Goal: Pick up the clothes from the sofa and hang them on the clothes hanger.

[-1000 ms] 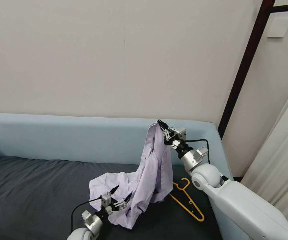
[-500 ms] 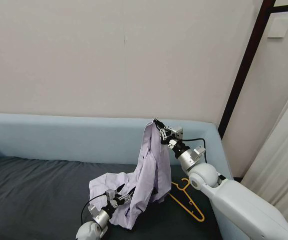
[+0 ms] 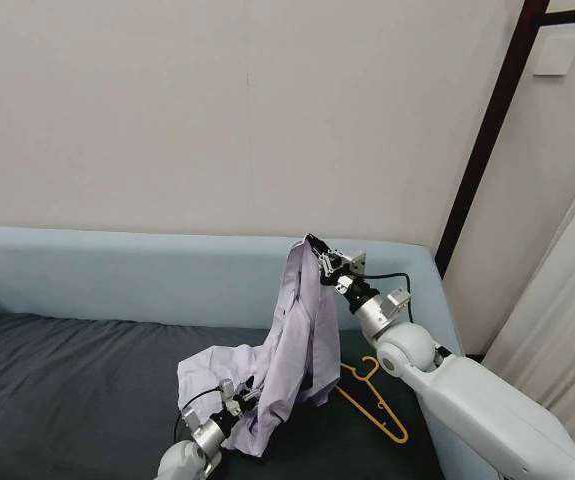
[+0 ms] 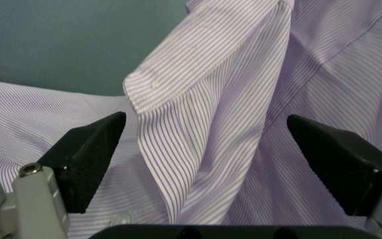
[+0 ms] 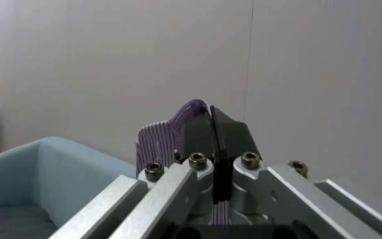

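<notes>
Risk, main: the striped shirt (image 3: 297, 330) could slip out of the right gripper (image 3: 316, 250). Its jaws are pressed together on a thin edge of cloth. The rest hangs below it, so the cloth's own weight may pull it free.
Risk, second: the left gripper (image 3: 239, 392) is low by the seat with its jaws spread wide and nothing gripped. A loose fold lies between them. If they close here they would likely catch several layers, which would bunch the shirt.
Risk, minor: the hem hangs just beside the yellow hanger (image 3: 377, 400) and could snag or drag it.
Shirt position: the top is held up near the backrest's upper edge. The lower part is pooled on the seat cushion (image 3: 57, 380).
Wall (image 3: 217, 100): plain, behind the sofa and well apart from the work.
Sofa (image 3: 67, 280): pale blue. Its right end wall is close beside the right arm and limits room on that side.
Hanger: lies flat on the cushion between the shirt and the right arm. It is unheld, and the draped cloth partly blocks reach to it.
Progress, judged: the shirt is half lifted and not yet on the hanger.
</notes>
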### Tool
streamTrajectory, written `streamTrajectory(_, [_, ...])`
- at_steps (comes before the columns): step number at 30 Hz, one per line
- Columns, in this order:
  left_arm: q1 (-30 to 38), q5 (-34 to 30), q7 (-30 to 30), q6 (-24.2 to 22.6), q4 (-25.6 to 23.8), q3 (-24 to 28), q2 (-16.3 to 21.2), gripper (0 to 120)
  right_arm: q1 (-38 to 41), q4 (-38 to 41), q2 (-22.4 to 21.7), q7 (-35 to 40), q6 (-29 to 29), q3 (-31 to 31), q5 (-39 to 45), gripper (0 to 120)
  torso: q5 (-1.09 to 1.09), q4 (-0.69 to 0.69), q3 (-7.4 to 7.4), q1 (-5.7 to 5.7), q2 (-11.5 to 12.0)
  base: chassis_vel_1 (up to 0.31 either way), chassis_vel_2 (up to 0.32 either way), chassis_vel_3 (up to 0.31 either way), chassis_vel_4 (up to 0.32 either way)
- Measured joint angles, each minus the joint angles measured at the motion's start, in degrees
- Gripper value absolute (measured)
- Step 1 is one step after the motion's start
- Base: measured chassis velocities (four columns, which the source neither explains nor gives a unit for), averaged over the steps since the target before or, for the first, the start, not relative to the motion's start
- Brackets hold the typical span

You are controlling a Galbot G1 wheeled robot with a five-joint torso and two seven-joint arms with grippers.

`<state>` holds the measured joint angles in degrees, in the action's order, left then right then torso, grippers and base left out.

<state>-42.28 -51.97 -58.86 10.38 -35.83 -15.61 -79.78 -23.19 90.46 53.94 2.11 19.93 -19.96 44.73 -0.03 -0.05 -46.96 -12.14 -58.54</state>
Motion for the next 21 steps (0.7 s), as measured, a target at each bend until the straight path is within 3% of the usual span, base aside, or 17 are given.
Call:
streamTrajectory(11, [0.8, -1.1, -1.5, -0.4, 0.8, -1.7, 0.2, 91, -0.1, -0.1, -0.4, -0.3, 0.0, 0.4, -0.1, 0, 0.0, -0.01, 0.0, 0.0, 0.0, 0.0, 0.0, 0.0, 0.0])
streamTrajectory(19, [0.8, -1.5, -1.7, -0.4, 0.7, -1.7, -0.4, 66, -0.1, -0.1, -0.7, -0.3, 0.0, 0.5, 0.0, 0, -0.01, -0.01, 0.0, 0.0, 0.0, 0.0, 0.0, 0.0, 0.0])
streamTrajectory(21, [0.8, -1.5, -1.8, -0.4, 0.7, -1.8, -0.6, 54, -0.2, -0.1, -0.8, -0.3, 0.1, 0.5, 0.0, 0, 0.0, -0.01, 0.0, 0.0, 0.0, 0.0, 0.0, 0.0, 0.0])
